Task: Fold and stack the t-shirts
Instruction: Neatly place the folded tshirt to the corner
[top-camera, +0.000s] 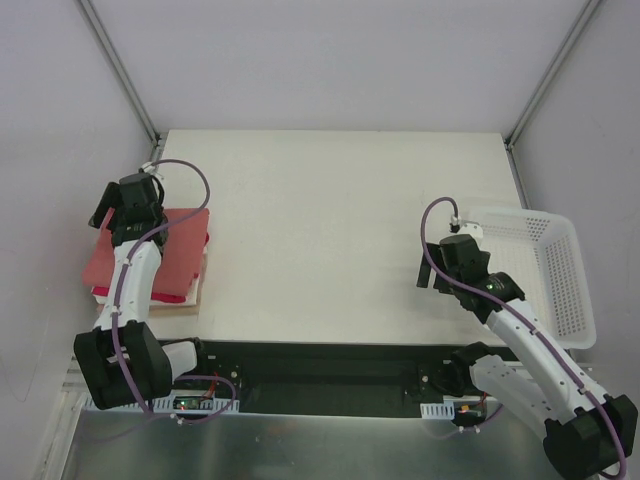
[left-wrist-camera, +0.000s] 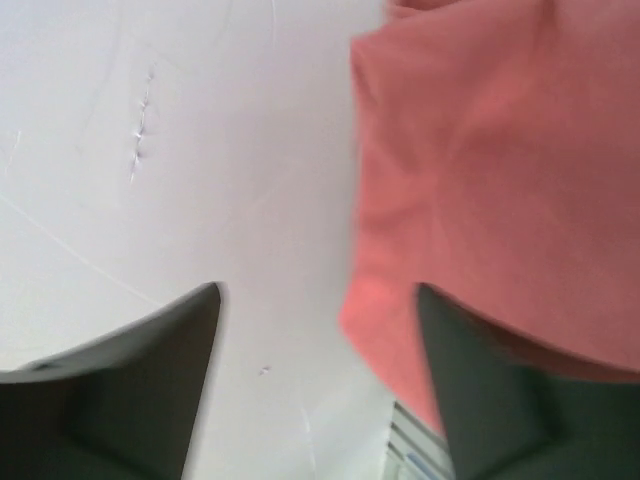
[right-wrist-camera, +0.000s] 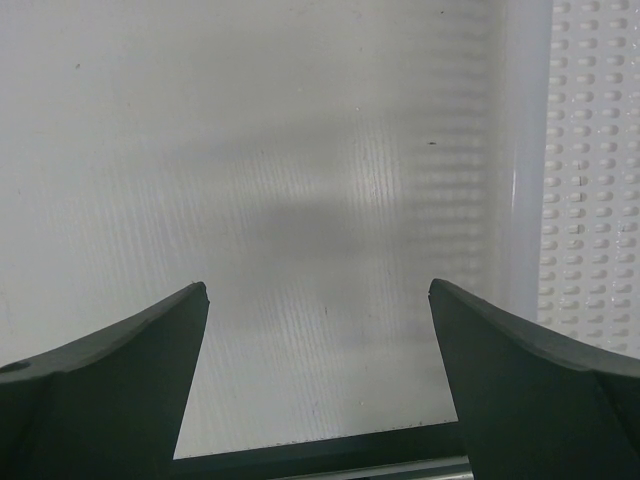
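Stack: folded t-shirts at the left edge of the tabletop (top-camera: 330, 230), salmon t-shirt (top-camera: 185, 250) on top, cream t-shirt (top-camera: 190, 303) showing underneath at the near side
Left jaws: apart, holding nothing, above the stack's far end; salmon cloth beside one finger
Right jaws: wide, empty, over bare tabletop just beside the white mesh basket (top-camera: 575, 290)

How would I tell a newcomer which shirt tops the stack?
Go to the table's left edge, where the left arm reaches over a stack of folded shirts. The top shirt is the coral-pink one; the cream shirt shows only as a thin strip beneath its near edge.
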